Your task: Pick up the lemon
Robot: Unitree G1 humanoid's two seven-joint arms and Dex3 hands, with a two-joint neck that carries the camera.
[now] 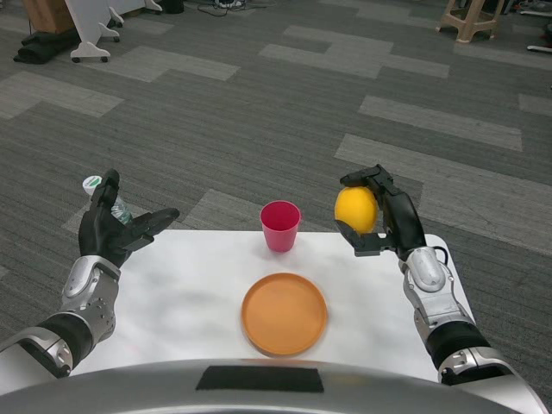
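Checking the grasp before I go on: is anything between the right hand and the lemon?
Nothing visible. The right hand already holds the lemon in its fingers, raised above the white table, right of the pink cup. The left hand is open.

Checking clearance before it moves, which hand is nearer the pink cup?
Right. The right hand, holding the lemon, is just right of the pink cup; the left hand sits farther off at the table's far-left corner.
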